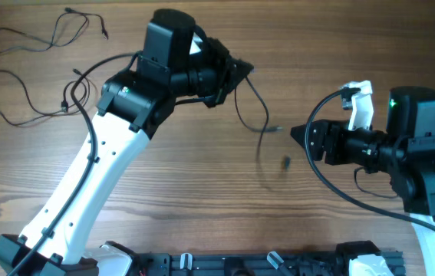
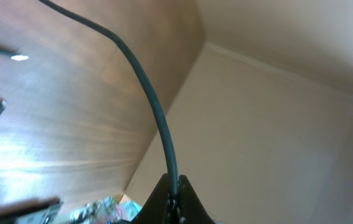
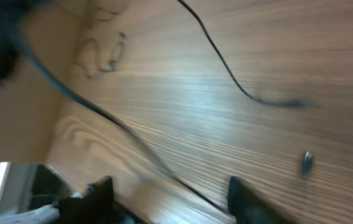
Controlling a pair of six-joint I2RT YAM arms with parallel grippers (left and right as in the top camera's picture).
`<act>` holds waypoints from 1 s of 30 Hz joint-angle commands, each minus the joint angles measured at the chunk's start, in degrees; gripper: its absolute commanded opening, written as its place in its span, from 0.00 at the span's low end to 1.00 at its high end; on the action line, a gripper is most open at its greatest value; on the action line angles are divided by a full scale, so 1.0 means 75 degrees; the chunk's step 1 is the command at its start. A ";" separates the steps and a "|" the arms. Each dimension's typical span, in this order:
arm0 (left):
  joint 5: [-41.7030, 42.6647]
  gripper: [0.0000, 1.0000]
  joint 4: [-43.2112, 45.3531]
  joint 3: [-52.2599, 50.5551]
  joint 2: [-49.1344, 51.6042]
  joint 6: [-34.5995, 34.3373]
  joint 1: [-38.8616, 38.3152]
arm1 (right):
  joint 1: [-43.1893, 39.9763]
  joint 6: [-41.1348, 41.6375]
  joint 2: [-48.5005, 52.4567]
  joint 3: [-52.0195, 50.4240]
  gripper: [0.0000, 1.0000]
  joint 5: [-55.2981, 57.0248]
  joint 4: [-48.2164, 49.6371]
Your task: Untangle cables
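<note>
My left gripper (image 2: 177,184) is pinched tight on a cable (image 2: 157,118). In the left wrist view the two dark fingers meet in a narrow wedge with the wire caught between their tips. From there it rises in one smooth arc, thin, round and matte black. From overhead, this gripper is lifted over the far middle of the table (image 1: 202,192), and the wire hangs from it in a slack curve that ends near the table's centre.

My right gripper (image 3: 171,190) has its jaws well apart. Both black fingers show at the bottom of the right wrist view, with bare wood between them and a faint blurred line running through the gap. I cannot tell what that line is. Beyond them a thin strand bends across the board, and a small dark plug (image 3: 305,162) lies nearby, too blurred to tell whether it is joined to anything.

The loose cables (image 1: 65,105) lie at the far left corner in open, wandering loops, flat on the wood and well apart from both grippers.

The table is pale brown wood with long straight grain and a light sheen.
</note>
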 commanded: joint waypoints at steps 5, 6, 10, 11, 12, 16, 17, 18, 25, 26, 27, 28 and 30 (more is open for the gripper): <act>-0.0568 0.04 0.0734 0.0032 -0.1014 0.1416 0.0096 | 0.0023 0.0070 0.0417 0.0073 0.82 0.0807 -0.0297; -0.0720 0.04 0.0734 0.0035 -0.1148 0.1682 0.0099 | 0.0023 0.0073 0.0475 0.0073 0.82 0.0804 -0.0297; -0.1329 0.04 0.0670 0.0035 -0.1661 0.3249 0.0099 | 0.0023 0.0076 0.0731 0.0073 0.82 0.0772 -0.0297; -0.1510 0.04 0.0624 0.0035 -0.1789 0.3771 0.0099 | 0.0023 0.0079 0.0807 0.0073 0.82 0.0740 -0.0297; -0.1702 0.04 0.0542 0.0035 -0.1883 0.4106 0.0099 | 0.0023 0.0076 0.0866 0.0073 0.82 0.0720 -0.0309; -0.2690 0.04 0.0023 0.0035 -0.2148 0.4960 0.0099 | 0.0023 0.0073 0.1067 0.0073 0.82 0.0720 -0.0364; -0.2949 0.04 -0.0157 0.0035 -0.2186 0.5015 0.0099 | 0.0023 0.0070 0.1110 0.0073 0.82 0.0720 -0.0376; -0.3142 0.04 -0.0329 0.0035 -0.2206 0.5071 0.0099 | 0.0023 0.0073 0.1142 0.0070 0.82 0.0720 -0.0382; -0.3582 0.04 -0.1113 0.0035 -0.2209 0.5094 0.0099 | 0.0023 0.0070 0.1224 0.0041 0.83 0.0723 -0.0367; -0.3637 0.04 -0.1125 0.0035 -0.2209 0.5097 0.0099 | 0.0023 0.0067 0.1224 0.0035 0.83 0.0723 -0.0367; -0.3704 0.04 -0.1145 0.0035 -0.2209 0.5097 0.0099 | 0.0023 0.0070 0.1224 0.0032 0.83 0.0723 -0.0367; -0.3853 0.04 -0.1180 0.0035 -0.2209 0.5097 0.0099 | 0.0023 0.0067 0.1224 0.0029 0.83 0.0723 -0.0370; -0.4095 0.04 -0.1309 0.0032 -0.2209 0.5152 0.0099 | 0.0023 0.0067 0.1224 0.0023 0.83 0.0723 -0.0370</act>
